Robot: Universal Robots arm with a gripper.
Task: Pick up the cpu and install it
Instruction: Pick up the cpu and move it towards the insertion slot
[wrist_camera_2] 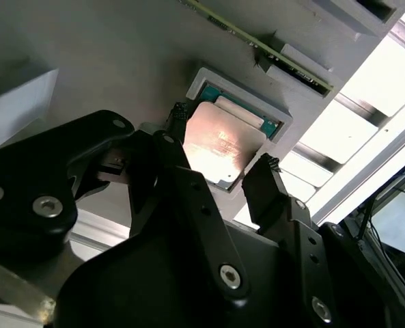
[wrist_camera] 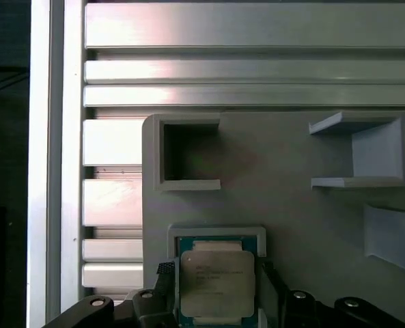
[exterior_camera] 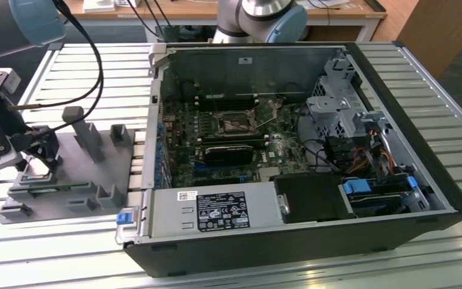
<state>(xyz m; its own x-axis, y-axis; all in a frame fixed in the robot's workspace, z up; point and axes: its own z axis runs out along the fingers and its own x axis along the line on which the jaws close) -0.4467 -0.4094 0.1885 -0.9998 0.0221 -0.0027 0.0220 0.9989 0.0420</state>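
Slatted alu table (exterior_camera: 428,78), grey tray (exterior_camera: 86,174): gripper (wrist_camera_2: 221,140) spread astride cpu (wrist_camera: 218,279).

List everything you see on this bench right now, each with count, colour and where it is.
cpu: one, silver, in the fixture's recess.
fixture: one, grey, on the table at the exterior view's left.
computer case: one, black, open, middle of the table.
motherboard: one, dark green, inside the case.
power supply: one, grey, at the case's near edge.
table: one, silver slats, beneath everything.
arm: one, silver with light-blue caps, beyond the case.
gripper: one, black, over the cpu.
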